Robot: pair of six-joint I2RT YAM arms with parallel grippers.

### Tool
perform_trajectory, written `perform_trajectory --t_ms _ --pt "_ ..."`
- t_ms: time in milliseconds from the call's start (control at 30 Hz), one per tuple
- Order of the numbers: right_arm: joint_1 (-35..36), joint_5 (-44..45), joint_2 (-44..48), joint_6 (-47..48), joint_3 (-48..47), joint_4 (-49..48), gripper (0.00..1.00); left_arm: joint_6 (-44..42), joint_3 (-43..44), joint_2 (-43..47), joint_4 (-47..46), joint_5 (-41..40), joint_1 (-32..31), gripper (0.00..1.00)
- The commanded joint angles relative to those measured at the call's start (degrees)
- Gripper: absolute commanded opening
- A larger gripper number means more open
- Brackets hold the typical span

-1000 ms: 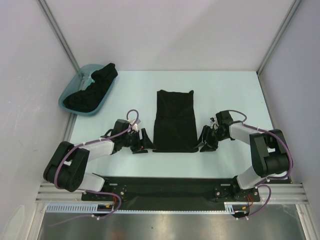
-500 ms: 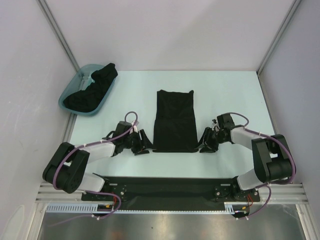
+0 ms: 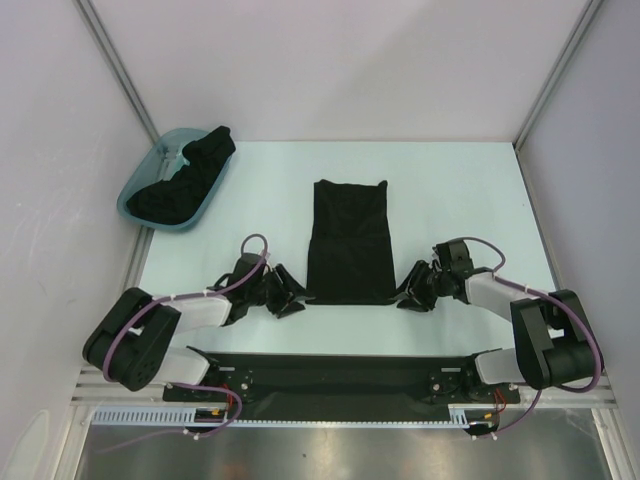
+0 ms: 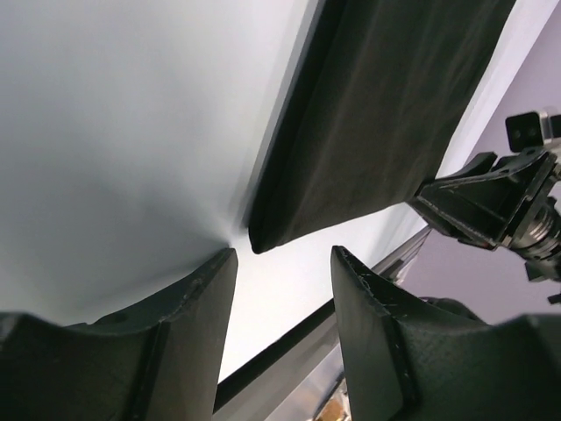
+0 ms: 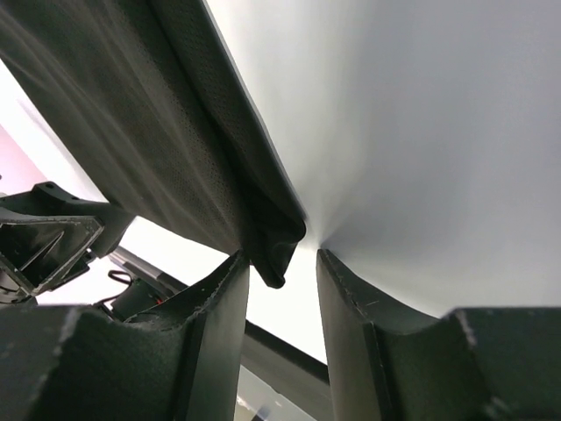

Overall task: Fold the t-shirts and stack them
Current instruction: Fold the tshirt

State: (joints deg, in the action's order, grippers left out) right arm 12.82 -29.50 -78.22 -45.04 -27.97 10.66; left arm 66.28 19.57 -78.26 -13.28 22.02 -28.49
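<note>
A black t-shirt (image 3: 348, 245) lies folded into a long narrow rectangle in the middle of the table. My left gripper (image 3: 290, 293) is open and low at its near left corner. In the left wrist view that corner of the shirt (image 4: 386, 114) ends just ahead of the open left gripper (image 4: 285, 256). My right gripper (image 3: 412, 290) is open at the near right corner. In the right wrist view the corner of the shirt (image 5: 131, 123) hangs between the fingers of the open right gripper (image 5: 282, 260). Neither gripper holds anything.
A teal tub (image 3: 128, 200) stands at the back left with more black shirts (image 3: 185, 180) heaped in it and spilling over its far rim. White walls close in the table on three sides. The black base rail (image 3: 340, 375) runs along the near edge.
Both grippers have partly closed at the shirt's near corners. The shirt has not moved.
</note>
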Motion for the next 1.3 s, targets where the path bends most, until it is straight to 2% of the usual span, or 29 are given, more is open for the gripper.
perform_trajectory --t_ms 0,100,367,533,700,800,833,900,933,1100,1233,1267 --pt "0.72 4.18 1.49 -1.11 0.89 -0.90 0.42 2.62 -2.44 -2.68 5.54 -7.25 -0.51 0.55" --pt "0.72 4.62 1.23 -0.76 0.81 -1.16 0.42 3.67 -2.17 -3.48 5.02 -7.95 -0.60 0.51" --pt "0.54 4.45 -2.29 0.48 0.46 -3.01 0.42 4.12 -0.68 -5.59 4.05 -9.89 -0.86 0.49" --pt "0.19 3.74 -3.79 0.74 -0.16 -3.36 0.38 4.65 0.11 -8.13 2.20 -8.93 -1.04 0.46" --pt "0.28 3.22 -3.61 1.27 -0.60 -2.31 0.33 4.56 -0.32 -7.96 1.24 -8.93 -1.04 0.38" --pt "0.36 2.43 -3.52 1.35 -1.12 -1.96 0.23 3.25 -0.06 -7.35 1.85 -8.66 -0.95 0.24" --pt "0.45 2.34 -3.52 1.62 -1.30 -1.69 0.20 2.98 -0.06 -7.09 2.03 -8.66 -1.04 0.12" --pt "0.71 2.16 -3.52 2.32 -2.26 -0.29 0.06 1.32 0.11 -5.95 3.68 -8.92 -1.04 0.01" --pt "0.72 1.99 -3.52 2.58 -2.53 0.24 0.00 0.44 0.38 -5.59 4.57 -9.01 -1.04 0.01" --pt "1.50 1.20 -0.72 3.64 -3.06 4.18 0.00 -4.14 -0.14 -1.38 9.57 -8.75 -1.22 0.00" --pt "2.56 0.76 4.29 3.47 -2.45 8.58 0.00 -8.88 -0.15 5.12 16.69 -8.75 -2.18 0.00" --pt "3.52 0.93 5.43 3.29 -2.01 9.46 0.00 -10.02 -0.24 9.14 18.27 -8.84 -2.36 0.00"
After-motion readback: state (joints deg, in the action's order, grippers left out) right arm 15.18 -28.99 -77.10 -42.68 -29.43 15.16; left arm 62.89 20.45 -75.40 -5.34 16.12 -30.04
